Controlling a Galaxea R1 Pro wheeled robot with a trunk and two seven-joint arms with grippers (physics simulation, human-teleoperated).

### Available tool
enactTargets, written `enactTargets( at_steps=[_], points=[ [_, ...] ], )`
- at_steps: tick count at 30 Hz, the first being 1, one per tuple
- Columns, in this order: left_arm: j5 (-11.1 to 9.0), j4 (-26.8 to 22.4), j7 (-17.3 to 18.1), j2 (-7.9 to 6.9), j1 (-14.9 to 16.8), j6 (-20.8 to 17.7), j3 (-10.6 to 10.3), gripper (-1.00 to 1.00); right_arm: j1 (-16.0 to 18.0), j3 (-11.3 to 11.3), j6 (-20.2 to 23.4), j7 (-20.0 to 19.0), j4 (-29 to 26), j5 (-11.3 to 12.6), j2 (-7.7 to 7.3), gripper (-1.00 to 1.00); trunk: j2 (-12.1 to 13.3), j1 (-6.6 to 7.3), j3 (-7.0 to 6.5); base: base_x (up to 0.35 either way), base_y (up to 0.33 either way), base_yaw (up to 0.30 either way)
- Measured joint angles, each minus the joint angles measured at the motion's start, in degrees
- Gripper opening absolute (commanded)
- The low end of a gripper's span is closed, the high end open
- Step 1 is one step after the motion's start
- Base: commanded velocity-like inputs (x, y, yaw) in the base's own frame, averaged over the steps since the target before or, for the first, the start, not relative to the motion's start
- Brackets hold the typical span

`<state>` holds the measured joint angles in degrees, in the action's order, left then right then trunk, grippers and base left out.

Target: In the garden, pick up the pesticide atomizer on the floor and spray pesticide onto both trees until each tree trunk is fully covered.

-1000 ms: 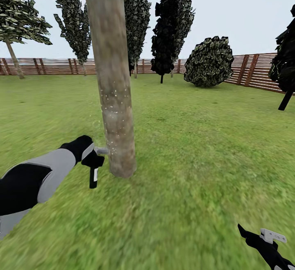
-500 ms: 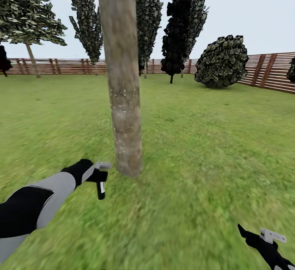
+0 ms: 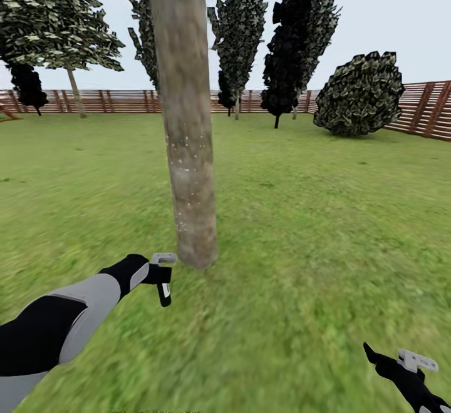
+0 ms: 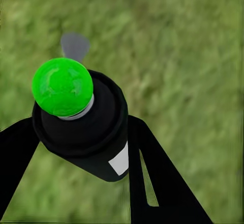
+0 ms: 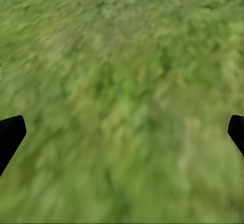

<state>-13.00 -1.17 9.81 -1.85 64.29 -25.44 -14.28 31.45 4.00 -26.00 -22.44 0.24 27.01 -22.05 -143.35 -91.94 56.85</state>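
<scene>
The left gripper [image 3: 161,273] was clamped on the pesticide atomizer [image 3: 164,291], and in the left wrist view its two black fingers [image 4: 152,183] pressed either side of the dark canister [image 4: 84,127], which there carried a bright green ball tip [image 4: 62,86] rather than a red one. A small white patch of a label [image 4: 121,160] sat on the canister's side, too blurred to read, no writing legible at all! From the head view the atomizer hung down from the gripper just beside the base of the tree trunk [image 3: 186,119], close but not clearly touching it. The left arm [image 3: 69,319] reached forward and up from the lower left, grey forearm and black wrist stretched low over the grass [image 3: 313,225]. Pale white speckles dotted the mottled bark around mid-height. Down at the lower right, the right gripper [image 3: 401,369] hovered low over the lawn, and the right wrist view caught just the two dark fingertips [image 5: 11,132] at the far edges, spread wide apart with nothing but grass between them. Beyond, dark narrow trees [image 3: 294,31], a round bush [image 3: 360,94] and a brown slatted fence [image 3: 119,101] ringed the lawn.
</scene>
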Motion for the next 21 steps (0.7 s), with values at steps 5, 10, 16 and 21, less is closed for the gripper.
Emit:
enactTargets(
  at_steps=[5,10,16,21],
  points=[
    [0.0,0.0,0.0,0.01,0.0,0.0,0.0,-1.00,0.0,0.0,0.0,0.0,0.0,0.0,0.00,1.00,0.0,0.00,0.00,0.000,-0.326,0.253],
    [0.0,0.0,0.0,0.01,0.0,0.0,0.0,-1.00,0.0,0.0,0.0,0.0,0.0,0.0,0.02,1.00,0.0,0.00,0.00,0.015,-0.326,0.253],
    [0.0,0.0,0.0,0.02,0.0,0.0,0.0,-1.00,0.0,0.0,0.0,0.0,0.0,0.0,0.02,1.00,0.0,0.01,0.00,0.083,-0.326,0.204],
    [0.0,0.0,0.0,0.10,0.0,0.0,-0.1,-1.00,0.0,0.0,0.0,0.0,0.0,0.0,-0.01,1.00,0.0,0.01,0.00,0.090,-0.326,0.017]
  ],
)
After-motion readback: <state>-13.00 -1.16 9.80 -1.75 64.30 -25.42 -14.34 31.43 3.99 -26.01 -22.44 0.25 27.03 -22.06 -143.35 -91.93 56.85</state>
